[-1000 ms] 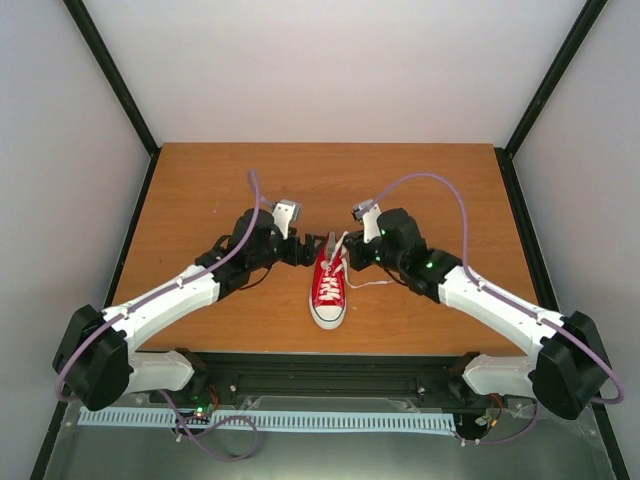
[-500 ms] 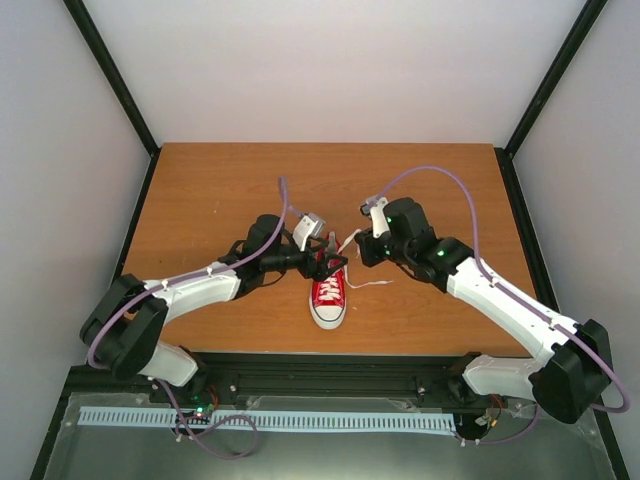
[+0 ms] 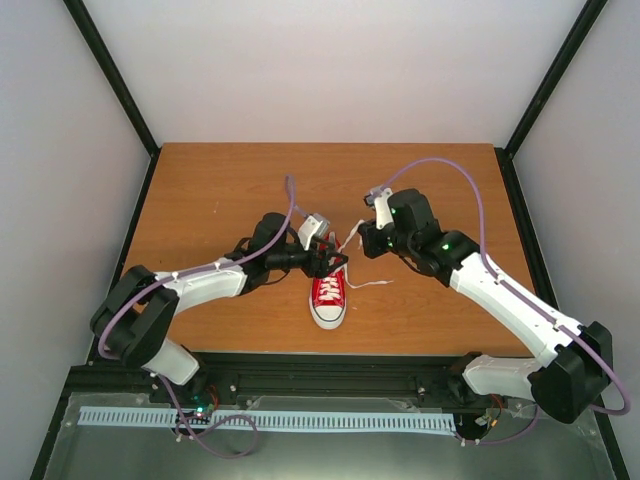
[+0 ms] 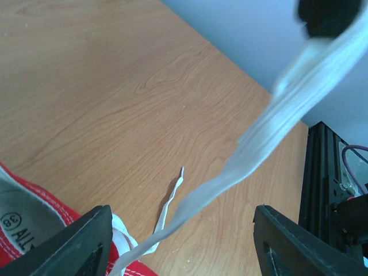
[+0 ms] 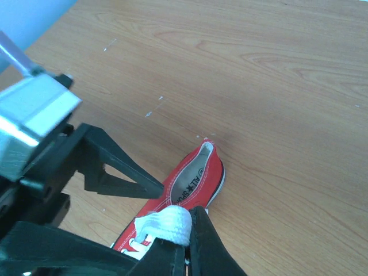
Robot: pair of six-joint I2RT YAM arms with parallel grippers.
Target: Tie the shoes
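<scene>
- The left end effector [image 3: 322, 258] hovers over the heel end of the sneaker [image 3: 328, 295], jaws apart, with a white lace [image 4: 270, 126] passing between them ungripped.
- The sneaker sits mid-worktop [image 3: 200, 190], toe toward the near edge. Small and canvas, it is probably light and may slide when tugged.
- The right end effector [image 3: 360, 240] is clenched on the lace, which looks soft, flat and slippery and is best pinched firmly across its width.
</scene>
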